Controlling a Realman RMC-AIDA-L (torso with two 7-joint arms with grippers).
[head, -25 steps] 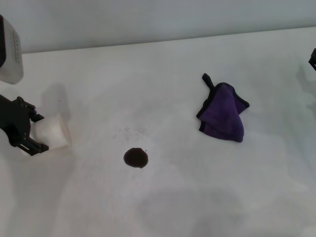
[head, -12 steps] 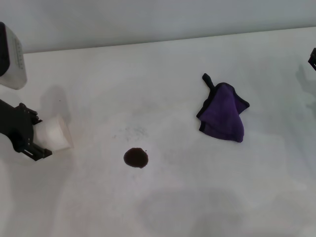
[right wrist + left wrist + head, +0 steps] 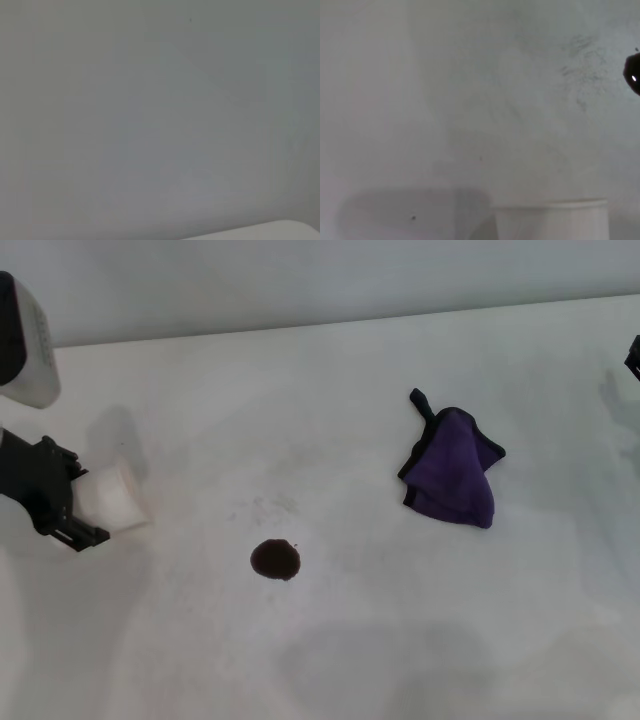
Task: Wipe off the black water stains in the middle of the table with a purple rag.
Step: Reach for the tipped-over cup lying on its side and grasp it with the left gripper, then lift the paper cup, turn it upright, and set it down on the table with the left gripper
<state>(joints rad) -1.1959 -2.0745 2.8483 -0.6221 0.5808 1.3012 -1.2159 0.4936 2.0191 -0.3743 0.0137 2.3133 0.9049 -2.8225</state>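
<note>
Wiping not begun: black water stains (image 3: 275, 560) untouched; purple rag (image 3: 454, 471) lies free at 2 o'clock; left pincer (image 3: 88, 508) holds paper cup (image 3: 112, 502); right pincer (image 3: 633, 358) state unclear.

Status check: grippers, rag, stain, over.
Left gripper shut on white paper cup, far left. Right gripper barely in view, far right. Purple rag untouched; round black stain unwiped, path clear.

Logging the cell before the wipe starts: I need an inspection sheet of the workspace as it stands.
Surface: white table, faint grey smudge.
Job's things: stain mid-table, unwiped; rag crumpled, apart from it, toward the right arm's side.
Clutter: white cup.
Grippers: left tool shut on cup, at the table's left edge; right tool barely visible at the right edge.
Cables: nothing seen.
Surroundings: plain grey wall.
</note>
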